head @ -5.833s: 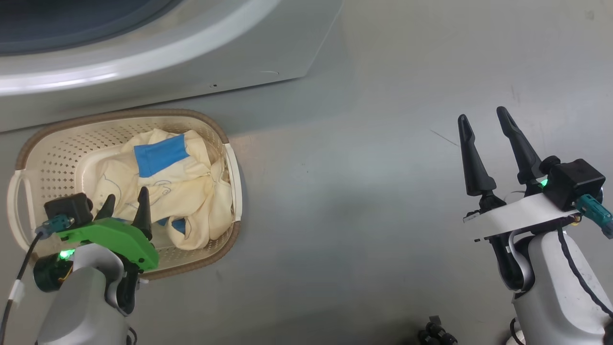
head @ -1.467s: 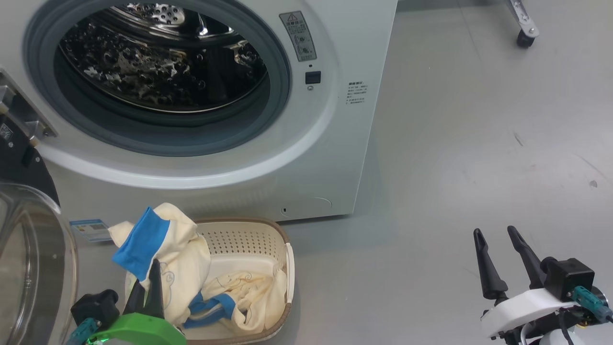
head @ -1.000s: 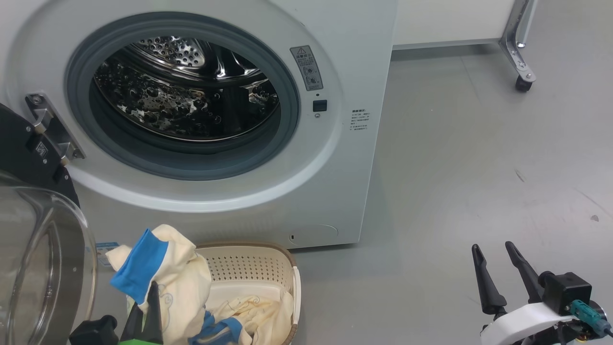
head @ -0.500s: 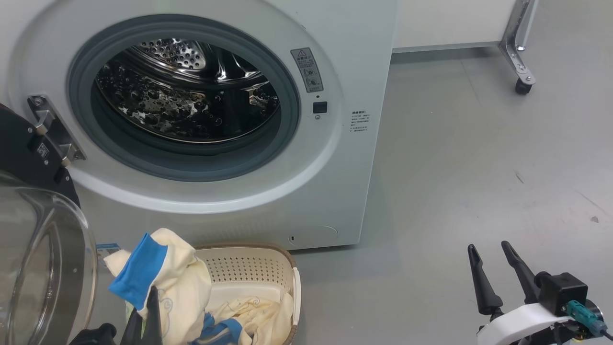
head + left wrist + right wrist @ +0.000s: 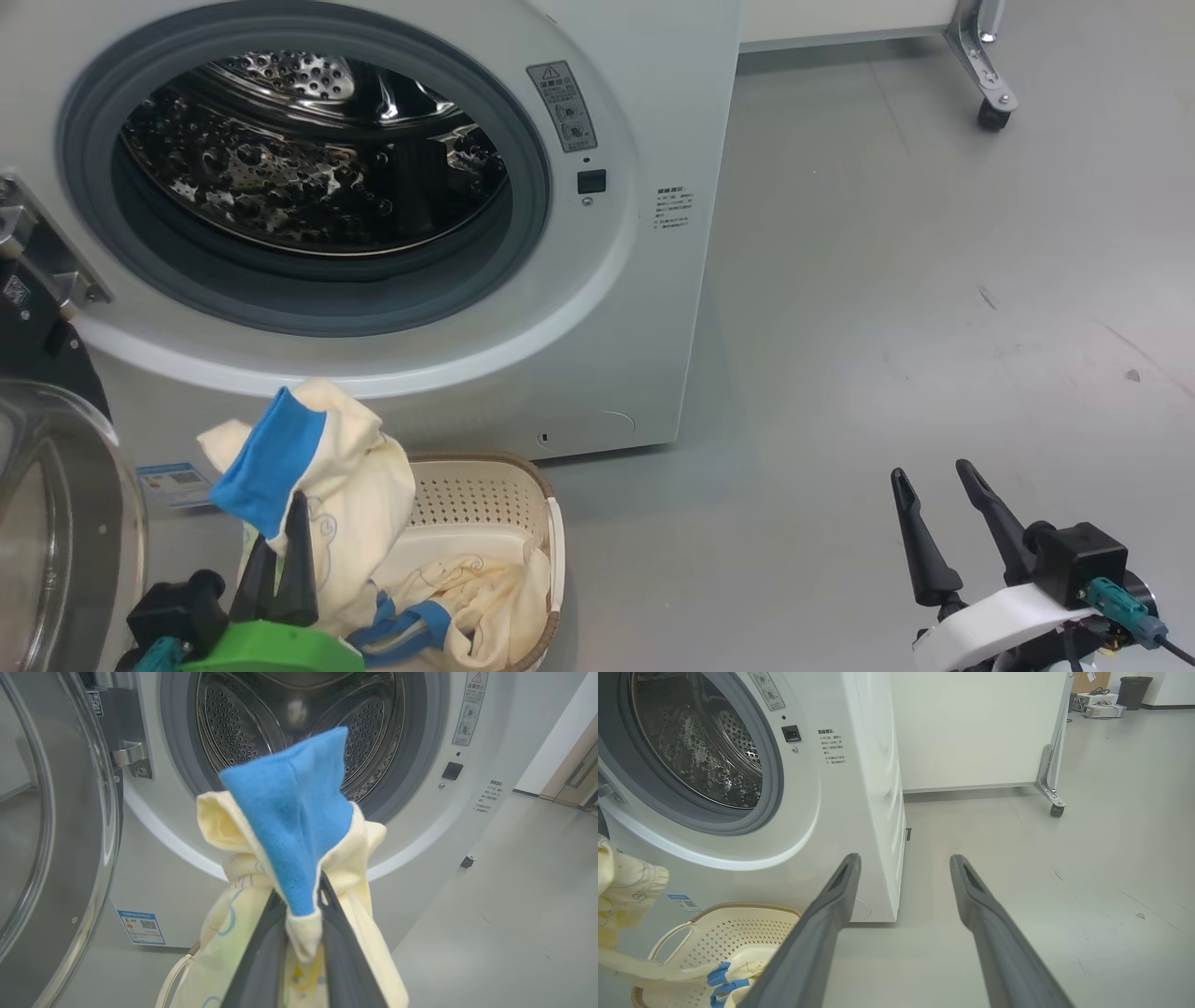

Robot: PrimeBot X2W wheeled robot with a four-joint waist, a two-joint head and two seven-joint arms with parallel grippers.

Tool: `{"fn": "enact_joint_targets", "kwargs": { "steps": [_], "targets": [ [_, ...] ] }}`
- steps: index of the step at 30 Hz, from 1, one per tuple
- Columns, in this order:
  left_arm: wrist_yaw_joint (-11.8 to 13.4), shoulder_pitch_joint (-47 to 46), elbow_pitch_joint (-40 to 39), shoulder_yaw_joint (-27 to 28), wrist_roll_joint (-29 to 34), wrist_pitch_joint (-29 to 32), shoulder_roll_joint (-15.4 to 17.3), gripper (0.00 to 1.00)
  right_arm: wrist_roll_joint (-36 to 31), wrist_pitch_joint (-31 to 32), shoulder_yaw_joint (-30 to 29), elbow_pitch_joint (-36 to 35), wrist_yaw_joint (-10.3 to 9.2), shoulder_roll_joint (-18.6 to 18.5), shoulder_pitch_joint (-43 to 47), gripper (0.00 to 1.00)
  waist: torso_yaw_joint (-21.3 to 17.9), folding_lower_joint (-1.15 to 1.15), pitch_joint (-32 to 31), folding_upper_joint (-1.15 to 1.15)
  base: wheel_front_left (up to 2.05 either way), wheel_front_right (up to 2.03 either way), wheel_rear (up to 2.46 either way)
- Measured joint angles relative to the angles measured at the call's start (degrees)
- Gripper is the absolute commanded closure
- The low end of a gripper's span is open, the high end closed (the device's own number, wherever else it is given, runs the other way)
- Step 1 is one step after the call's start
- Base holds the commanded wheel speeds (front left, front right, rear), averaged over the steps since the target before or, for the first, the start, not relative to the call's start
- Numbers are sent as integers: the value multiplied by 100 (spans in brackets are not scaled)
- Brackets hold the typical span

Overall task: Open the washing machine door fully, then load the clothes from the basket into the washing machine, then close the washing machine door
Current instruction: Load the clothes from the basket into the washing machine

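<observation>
Partly cut off at the head view's lower edge, the left tool [image 5: 278,539] is pinched narrow on a blue-cuffed fold of the clothes [image 5: 359,485], held above the basket [image 5: 485,459] while the rest trails inside it. The washing machine door [image 5: 84,523] stands open beside the washing machine [image 5: 644,299], mostly cropped at the left edge. The right tool [image 5: 932,471] is spread wide and empty over the floor [image 5: 887,308].

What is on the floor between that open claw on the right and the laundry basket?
Nothing: in the head view the grey floor between the right claw and the basket is bare.
</observation>
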Motion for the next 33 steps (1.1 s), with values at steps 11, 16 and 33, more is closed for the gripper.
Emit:
{"fn": "enact_joint_targets", "kwargs": {
  "steps": [11,16,33],
  "targets": [
    [54,-1195,167,169,143,0,92,100,51,0,169,-86,0,155,-345,0,-458,0,515,0,0,0,0],
    [105,-1807,280,307,291,62,336,100,59,0,232,-92,0,211,-497,0,-717,0,788,0,0,0,0],
    [330,-3650,1082,878,511,401,1280,100,201,0,459,-120,0,310,-974,0,-1493,1,1782,0,0,0,0]
  ]
}}
